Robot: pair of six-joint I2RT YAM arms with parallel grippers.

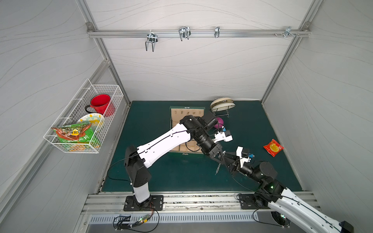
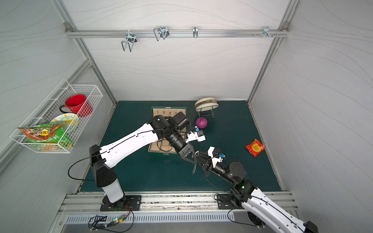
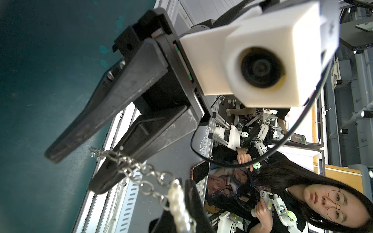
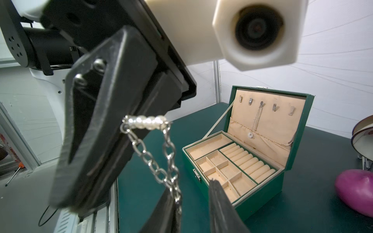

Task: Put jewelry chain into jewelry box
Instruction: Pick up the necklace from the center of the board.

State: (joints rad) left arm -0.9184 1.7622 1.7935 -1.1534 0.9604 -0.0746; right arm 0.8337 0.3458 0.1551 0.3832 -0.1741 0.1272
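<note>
Silver chain (image 4: 146,121) is off the mat (image 1: 181,177), hanging mid-air where the two arms meet, centre of both top views, just lower right of the box (image 4: 262,195). Fingers of the left gripper (image 3: 175,199) are together, pinching the pearl stretch. Links droop from there down between the fingers of the right gripper (image 3: 74,171), which are apart, nothing pinched that I can see. Lid is up, compartments look empty. Risks: right gripper closes on one strand or on air, and if the left lets go the chain drops to the mat. Arms pulling apart could drag the pearls out of the pinch. Loose tail can snag the box rim or end up draped outside. Left arm hangs over the box in the top views, so the drop path is crowded.
</note>
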